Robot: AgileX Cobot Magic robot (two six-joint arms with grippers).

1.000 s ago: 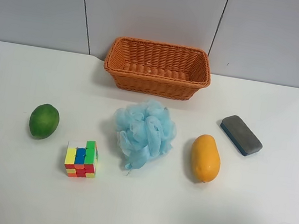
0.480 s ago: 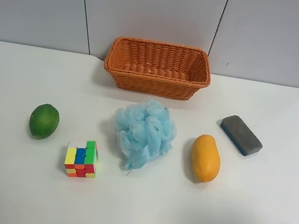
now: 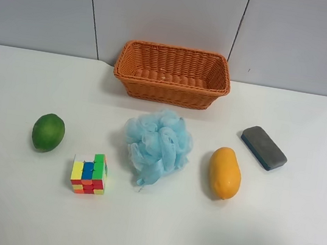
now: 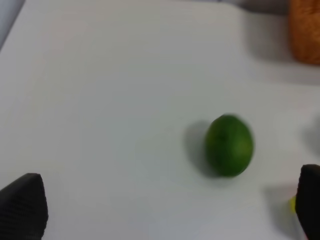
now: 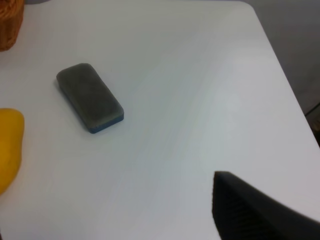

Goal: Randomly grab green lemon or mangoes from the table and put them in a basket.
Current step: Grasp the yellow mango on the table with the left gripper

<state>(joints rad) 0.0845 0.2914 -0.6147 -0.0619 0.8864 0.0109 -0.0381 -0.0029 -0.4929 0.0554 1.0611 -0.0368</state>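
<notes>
Left pincer (image 4: 165,205) spread wide; glossy dark green oval lemon (image 4: 229,145) ahead of it on white tabletop (image 4: 100,90). Right pincer (image 5: 250,215): one finger visible, cannot tell; orange-yellow oblong mango (image 5: 9,145) ahead, off to the side, orange woven wicker basket (image 5: 9,25) beyond.

green lemon (image 3: 48,132) and orange-yellow mango (image 3: 224,173) lie well apart on white table (image 3: 22,77); orange basket (image 3: 172,74) upright beyond.

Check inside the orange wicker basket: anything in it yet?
Nothing shows inside the rectangular orange woven wicker basket: only bare weave. Its near wall hides the front strip of the floor.
</notes>
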